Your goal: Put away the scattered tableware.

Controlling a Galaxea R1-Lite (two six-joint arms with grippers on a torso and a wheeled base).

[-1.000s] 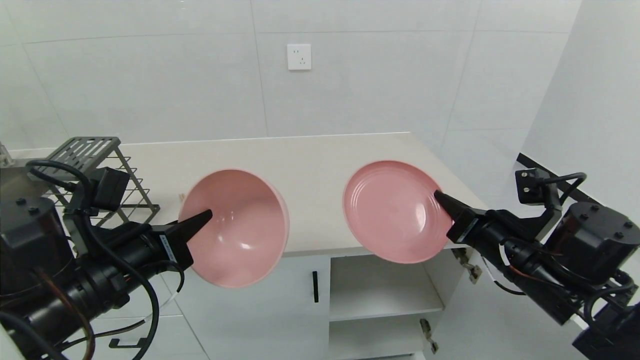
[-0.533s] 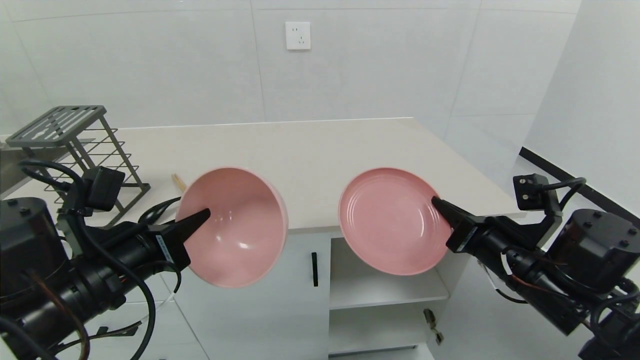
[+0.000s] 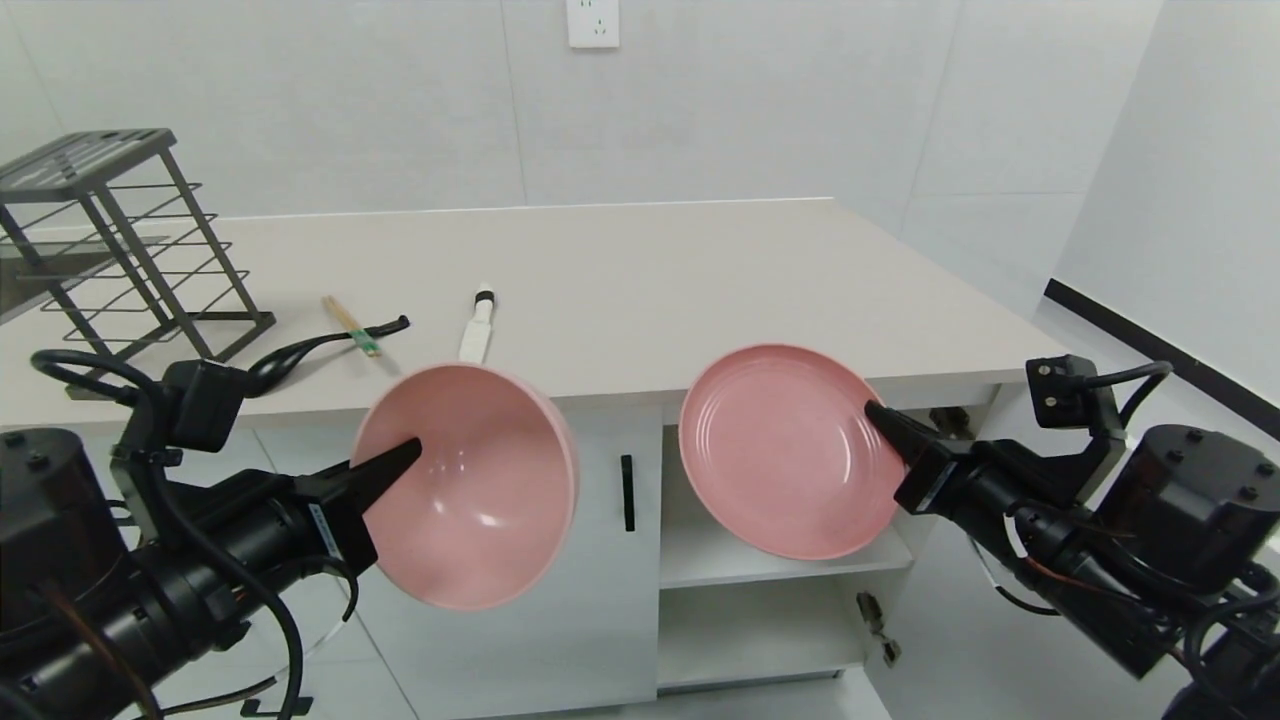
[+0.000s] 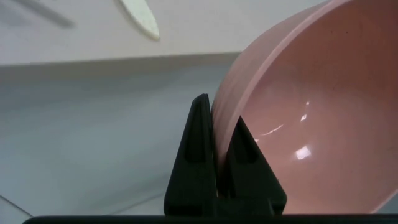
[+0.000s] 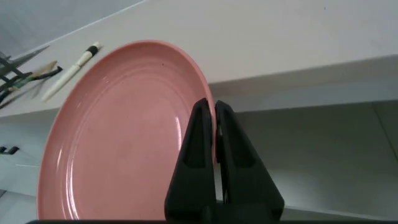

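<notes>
Left gripper point(image 3: 398, 456) pointed to 2 o'clock, jaws clamped on the bowl point(image 3: 485, 495); right gripper point(image 3: 882, 416) pointed to 10 o'clock, jaws clamped on the plate point(image 3: 775, 450).

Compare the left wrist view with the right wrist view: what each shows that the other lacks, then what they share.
Left wrist, not right: the pink bowl, rim pinched in the left hand. Right wrist, not left: the pink plate, rim pinched in the right hand, plus chopsticks. Both: the countertop and the white utensil on it.

White tiled wall point(image 3: 300, 100) (one socket point(image 3: 592, 22)) behind a beige counter point(image 3: 700, 270) — open white cabinet point(image 3: 600, 640) below.
</notes>
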